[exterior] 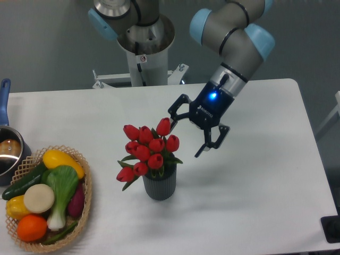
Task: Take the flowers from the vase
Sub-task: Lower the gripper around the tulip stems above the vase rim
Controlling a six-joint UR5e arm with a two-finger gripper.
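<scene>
- Your gripper (185, 139) hangs with fingers spread wide, holding nothing, tilted down toward the desk's left.
- To its right the white desk (265, 175) lies bare up to the right edge.
- The arm slants in from the far side.
- The flowers (148, 150) stand in the vase (159, 184) mid-desk, the top bud just beside the near finger.

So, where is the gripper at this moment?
In the camera view the gripper hangs open just right of the flowers, close to the topmost buds, above the table and higher than the vase.
</scene>
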